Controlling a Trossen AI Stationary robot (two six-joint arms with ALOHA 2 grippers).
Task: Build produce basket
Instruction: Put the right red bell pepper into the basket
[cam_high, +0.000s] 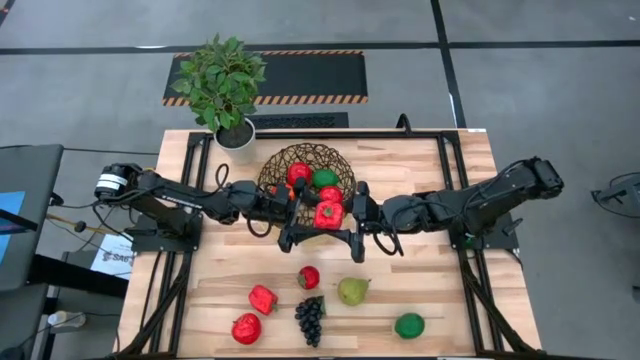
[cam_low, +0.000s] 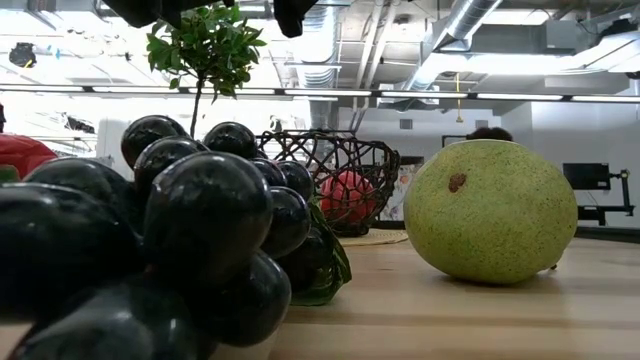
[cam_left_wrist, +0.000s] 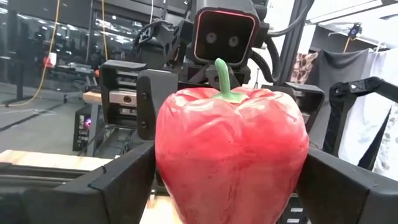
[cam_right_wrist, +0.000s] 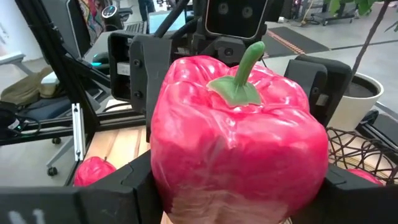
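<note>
Wire basket (cam_high: 305, 165) holding produce, red pepper (cam_high: 327, 214) upright

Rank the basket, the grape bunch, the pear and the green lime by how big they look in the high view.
Largest to smallest in the high view:
1. basket, by far the widest
2. grape bunch
3. pear and green lime, too alike to separate with confidence

Bright even overhead light; low view grapes (cam_low: 150, 250) blurred close up; ceiling strip lights (cam_low: 420, 95) glare.
</note>
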